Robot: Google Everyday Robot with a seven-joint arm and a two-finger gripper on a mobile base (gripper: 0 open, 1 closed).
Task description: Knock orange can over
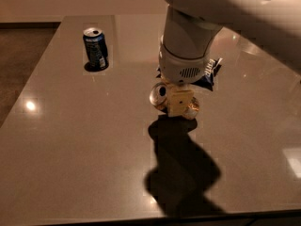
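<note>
The orange can (pixel 159 96) is near the middle of the table, right against my gripper (pixel 179 101). Its silver top faces left and toward the camera, so it looks tipped onto its side. Part of its gold body shows at the gripper's right (pixel 192 111). The gripper hangs from the big white arm (pixel 188 46), comes down from above and covers the can's middle. Whether it holds the can or only touches it does not show.
A dark blue can (pixel 95 48) stands upright at the back left. A dark blue snack bag (pixel 210 72) lies just behind the arm. The grey table (pixel 70 149) has its front edge near the bottom. The arm's shadow (pixel 181 168) falls in front.
</note>
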